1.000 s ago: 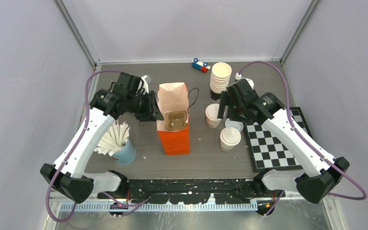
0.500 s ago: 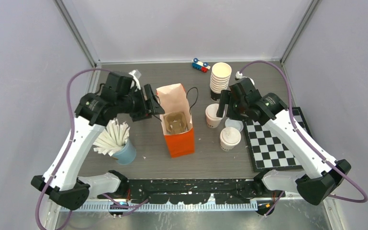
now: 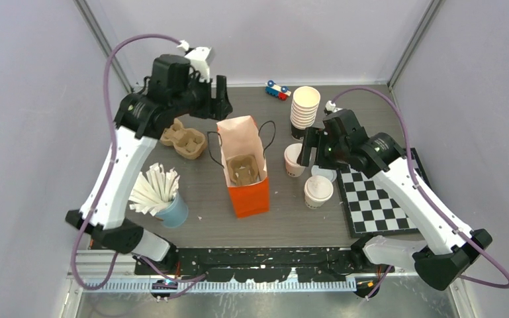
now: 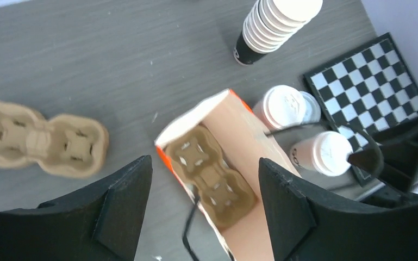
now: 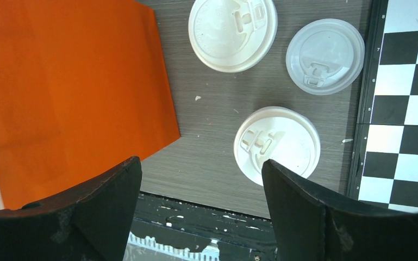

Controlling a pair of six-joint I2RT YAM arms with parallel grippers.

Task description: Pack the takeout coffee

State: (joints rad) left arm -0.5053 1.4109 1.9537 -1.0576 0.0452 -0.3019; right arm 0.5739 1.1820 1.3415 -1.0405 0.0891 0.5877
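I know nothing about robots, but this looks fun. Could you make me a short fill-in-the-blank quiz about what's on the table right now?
One cardboard cup carrier sits inside the ____ bag.
The white paper sticks stand in a ____ cup.
Beside the bag stand ____ lidded coffee cups.
The left gripper and the right gripper are both ____ and hold nothing.
Missing words: orange; blue; two; open.

Left claw [image 3: 217, 101] high, jaws apart, right claw [image 3: 308, 154] high, jaws apart
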